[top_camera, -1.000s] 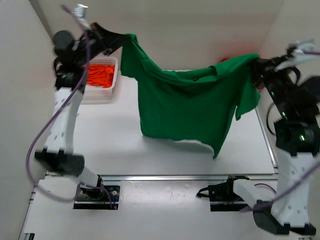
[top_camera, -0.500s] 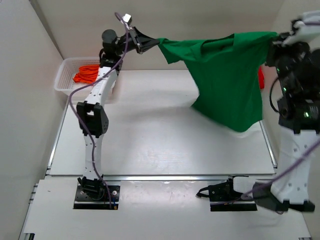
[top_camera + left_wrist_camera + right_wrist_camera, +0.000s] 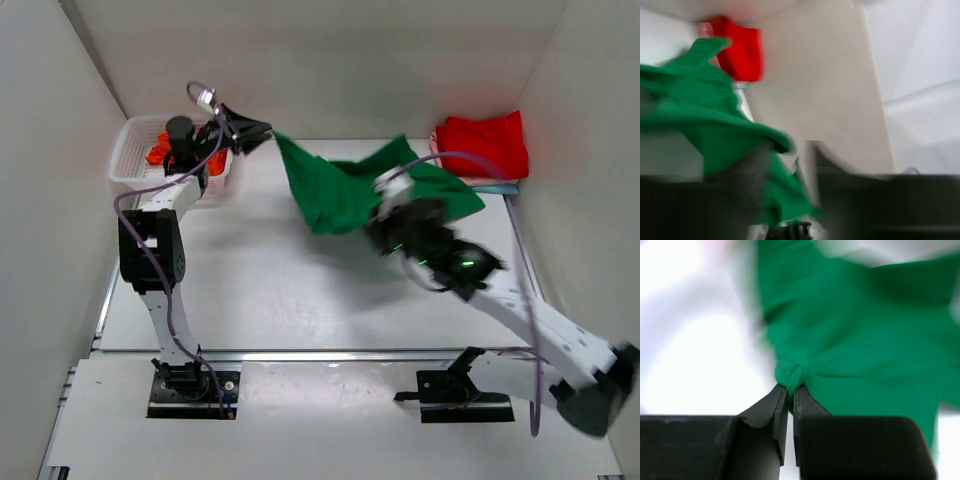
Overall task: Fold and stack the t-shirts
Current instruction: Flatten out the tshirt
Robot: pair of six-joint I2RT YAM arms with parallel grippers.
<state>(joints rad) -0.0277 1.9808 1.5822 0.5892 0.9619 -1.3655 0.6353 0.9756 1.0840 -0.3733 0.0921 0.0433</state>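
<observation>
Your green t-shirt point(image 3: 335, 195) stretches from beside the red t-shirt point(image 3: 485, 145) away toward the left gripper point(image 3: 265, 134) (its jaws partly open and opening). The right gripper point(image 3: 790, 387), nearer the red one, has its jaws pinched tight on a fold.

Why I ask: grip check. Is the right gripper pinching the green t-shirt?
Yes: the right gripper clamps a bunched fold of the green t-shirt.

Far left corner of table point(image 3: 300, 300): basket point(image 3: 122, 158), cloth point(image 3: 160, 153) inside it. Far right corner: stack point(image 3: 485, 145). Between them, over the far half, nearer the stack: shirt point(image 3: 335, 190).
</observation>
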